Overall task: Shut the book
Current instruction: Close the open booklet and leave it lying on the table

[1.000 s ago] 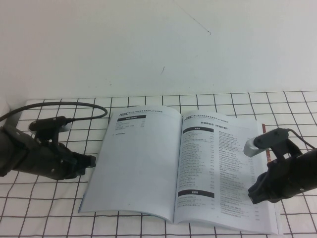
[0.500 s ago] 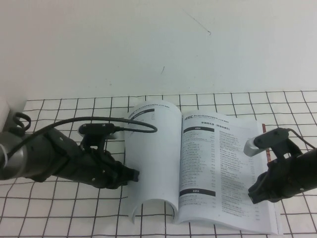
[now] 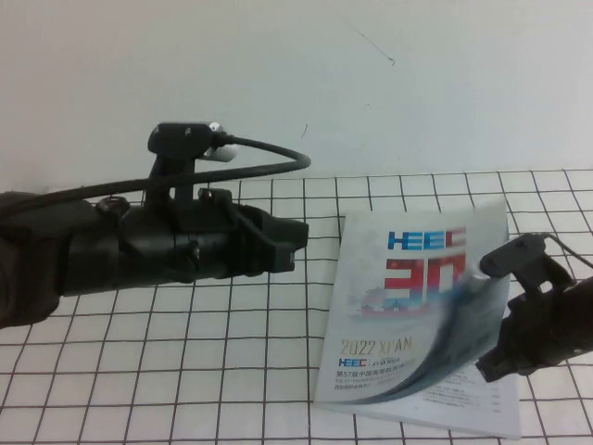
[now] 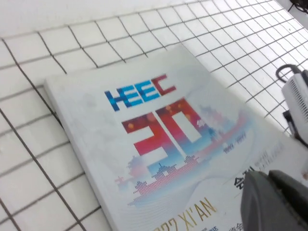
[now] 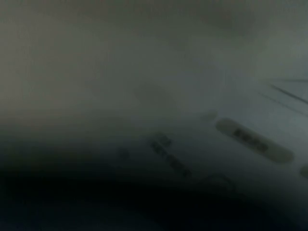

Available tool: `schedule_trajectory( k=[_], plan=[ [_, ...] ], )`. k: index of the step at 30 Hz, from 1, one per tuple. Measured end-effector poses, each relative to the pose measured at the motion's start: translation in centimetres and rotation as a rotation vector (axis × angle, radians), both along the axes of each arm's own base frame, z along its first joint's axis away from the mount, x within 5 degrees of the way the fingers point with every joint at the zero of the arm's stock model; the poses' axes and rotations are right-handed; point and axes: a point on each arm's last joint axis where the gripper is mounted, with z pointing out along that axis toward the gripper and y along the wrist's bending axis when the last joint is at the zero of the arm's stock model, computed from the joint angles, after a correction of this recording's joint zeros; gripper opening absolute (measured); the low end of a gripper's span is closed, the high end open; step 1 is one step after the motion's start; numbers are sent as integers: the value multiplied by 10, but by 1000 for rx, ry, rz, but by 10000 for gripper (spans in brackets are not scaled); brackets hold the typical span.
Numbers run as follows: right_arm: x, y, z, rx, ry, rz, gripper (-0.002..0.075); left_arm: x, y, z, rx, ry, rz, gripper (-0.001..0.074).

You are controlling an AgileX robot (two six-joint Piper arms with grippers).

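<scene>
White cloth point(image 3: 185, 371) ruled with a black grid covers the table, and the book point(image 3: 417, 306) lies on its right half, nearer the robot's right arm than its left. Its front cover faces up, printed with blue "HEEC" lettering, a large red "30" and "2022 XI'AN" below. The cover is not flat: its lower corner on the right side is smeared and raised, and a strip of printed page point(image 3: 463, 410) shows beneath it along the near edge. The left gripper point(image 3: 295, 243) hangs above the cloth just left of the book's spine side, at the end of a dark arm stretched across from the left, with a black cable point(image 3: 269, 167) arching over it; whether it is open or closed cannot be told. The right gripper point(image 3: 489, 363) sits low at the book's right edge, its tip hidden by the lifted cover, so its state cannot be told either. From the left wrist the cover point(image 4: 159, 139) fills only part of the view, seen at a slant. From the right wrist only dim, close print point(image 5: 250, 139) is visible.
</scene>
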Motion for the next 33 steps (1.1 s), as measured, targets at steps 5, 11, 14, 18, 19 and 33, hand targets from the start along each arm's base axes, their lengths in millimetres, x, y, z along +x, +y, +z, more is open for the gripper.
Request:
schedule_trajectory(
  k=[5,11,14,18,19,33],
  plan=[
    [-10,-22,40,-122,-95,65,-3,-19,15,32,104,-196,3,-4],
    [-36,-56,93,-376,-202,94,-3,-44,34,58,232,-296,45,-4],
    [-50,-71,117,-484,-260,18,-3,-52,45,60,294,-255,95,-4],
    [-71,-82,147,-457,-346,-164,-3,-59,61,55,392,-179,210,-4],
    [-78,-83,155,-431,-372,-198,-3,-62,65,54,410,-176,238,-4],
    [-192,-85,155,-72,-671,-215,-3,-148,113,7,310,-579,419,-4]
  ],
)
